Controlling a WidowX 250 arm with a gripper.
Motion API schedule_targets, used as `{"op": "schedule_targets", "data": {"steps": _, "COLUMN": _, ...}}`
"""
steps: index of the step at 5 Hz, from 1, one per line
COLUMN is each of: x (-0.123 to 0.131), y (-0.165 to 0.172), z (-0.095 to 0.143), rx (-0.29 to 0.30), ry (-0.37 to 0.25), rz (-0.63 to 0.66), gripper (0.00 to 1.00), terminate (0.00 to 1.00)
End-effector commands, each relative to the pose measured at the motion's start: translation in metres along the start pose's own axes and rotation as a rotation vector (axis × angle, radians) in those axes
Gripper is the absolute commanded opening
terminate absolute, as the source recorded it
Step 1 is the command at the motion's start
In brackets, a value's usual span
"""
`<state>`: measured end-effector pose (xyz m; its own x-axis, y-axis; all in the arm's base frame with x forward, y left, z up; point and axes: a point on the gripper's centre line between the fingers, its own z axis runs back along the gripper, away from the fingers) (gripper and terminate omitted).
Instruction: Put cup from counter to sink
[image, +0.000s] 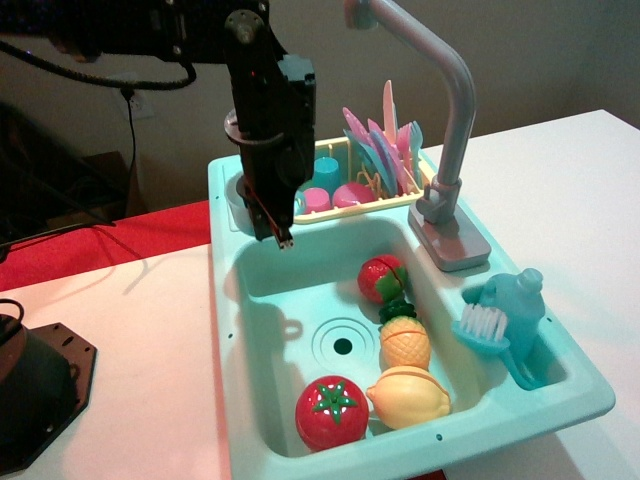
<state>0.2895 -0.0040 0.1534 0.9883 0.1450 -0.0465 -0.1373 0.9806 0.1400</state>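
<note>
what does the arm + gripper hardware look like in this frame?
Matte black arm built of boxy segments, with a round joint cap near the wrist. Black cable loops beneath the horizontal link. The narrow black gripper has thin red wiring along its side and a pale tip.

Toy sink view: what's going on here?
A black robot arm's gripper hangs over the back-left corner of the mint-teal plastic sink basin. The small translucent pale aqua cup is right beside it at the teal counter ledge; whether it is gripped cannot be told.
</note>
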Motion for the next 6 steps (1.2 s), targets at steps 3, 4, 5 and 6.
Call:
{"op": "schedule_targets", "data": {"steps": 3, "x": 0.003, "y": -0.019, "z": -0.036, "rx": -0.025, "ry": -0.019, "rz": 0.02, "gripper": 0.0, "terminate": 0.0}}
{"op": "schedule_targets", "data": {"steps": 4, "x": 0.01, "y": -0.011, "z": -0.053, "rx": 0.013, "ry": -0.012, "rz": 0.069, "gripper": 0.0, "terminate": 0.0}}
{"op": "schedule_targets", "data": {"steps": 5, "x": 0.013, "y": -0.008, "z": -0.065, "rx": 0.019, "ry": -0.009, "rz": 0.085, "gripper": 0.0, "terminate": 0.0}}
{"op": "schedule_targets", "data": {"steps": 6, "x": 0.014, "y": -0.01, "z": -0.068, "rx": 0.022, "ry": -0.005, "rz": 0.08, "gripper": 0.0, "terminate": 0.0}}
